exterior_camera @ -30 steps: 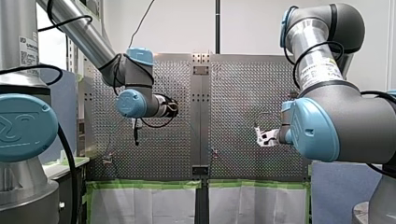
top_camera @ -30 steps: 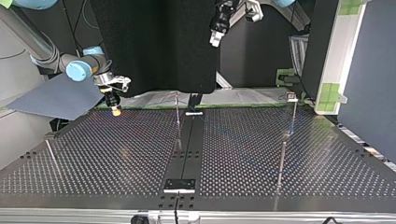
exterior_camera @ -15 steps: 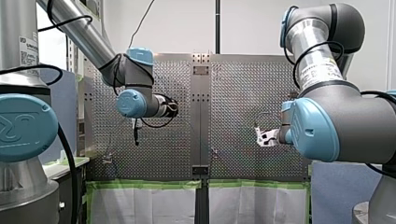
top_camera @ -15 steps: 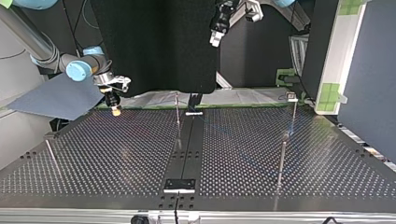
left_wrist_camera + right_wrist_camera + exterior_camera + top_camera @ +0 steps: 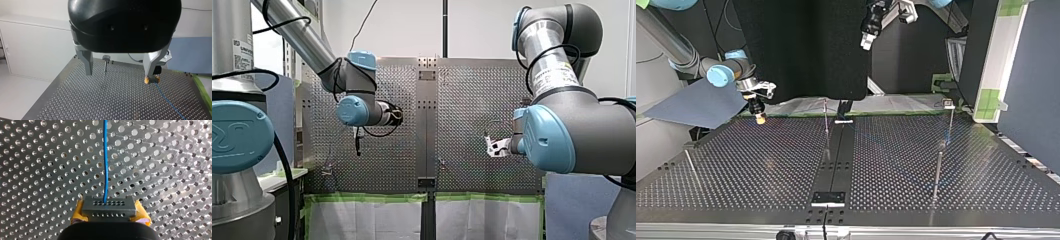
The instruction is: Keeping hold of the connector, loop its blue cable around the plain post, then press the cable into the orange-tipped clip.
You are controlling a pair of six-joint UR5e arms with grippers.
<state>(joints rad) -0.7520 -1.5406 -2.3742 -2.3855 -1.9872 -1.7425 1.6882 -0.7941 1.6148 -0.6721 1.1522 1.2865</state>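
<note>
In the right wrist view my right gripper (image 5: 109, 214) is shut on a dark grey connector (image 5: 108, 205), gripped between its yellow pads (image 5: 78, 212). The blue cable (image 5: 105, 157) runs straight ahead from the connector over the perforated plate. In the top view this gripper (image 5: 759, 118) hangs just above the table's far edge at the left. My left gripper (image 5: 118, 74) is open and empty, high over the table (image 5: 865, 42). Between its metal fingers (image 5: 87, 65) a thin capped post (image 5: 106, 62) shows farther off, and the connector and the cable (image 5: 170, 102) show by the tip of the right finger.
Thin posts stand on the perforated table (image 5: 761, 165): one near the far middle (image 5: 826, 117), one with a pale head at the far right (image 5: 949, 107), one at the near right (image 5: 937, 170), one at the near left (image 5: 691, 167). A dark rail (image 5: 836, 160) splits the table.
</note>
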